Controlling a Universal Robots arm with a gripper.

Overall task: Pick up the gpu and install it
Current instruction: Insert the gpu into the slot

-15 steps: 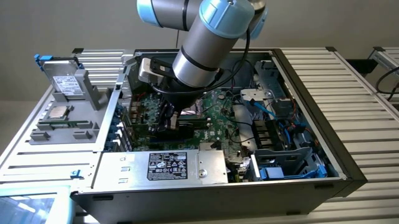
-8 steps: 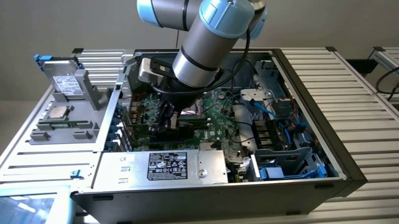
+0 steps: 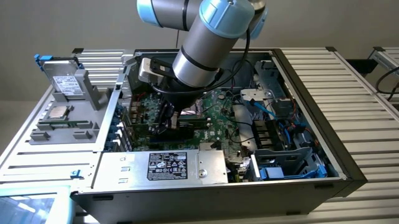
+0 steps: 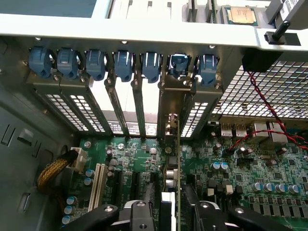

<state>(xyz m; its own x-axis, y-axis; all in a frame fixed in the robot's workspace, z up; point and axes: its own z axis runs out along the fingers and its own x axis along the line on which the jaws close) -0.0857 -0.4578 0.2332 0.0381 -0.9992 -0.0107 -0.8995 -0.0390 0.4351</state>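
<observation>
Where the arm (image 3: pixel 199 51) reaches down into the open computer case (image 3: pixel 311 154), much of the motherboard (image 4: pixel 250 168) is hidden in the exterior view. The gpu (image 4: pixel 176 159) is seen edge-on in the wrist view, standing upright on the motherboard, its bracket end against the rear slot openings (image 4: pixel 144 108). The pincer (image 4: pixel 166 211) is cut off by the picture's edge; its fingers (image 4: pixel 137 214) flank the card, but whether it is pinched cannot be told.
</observation>
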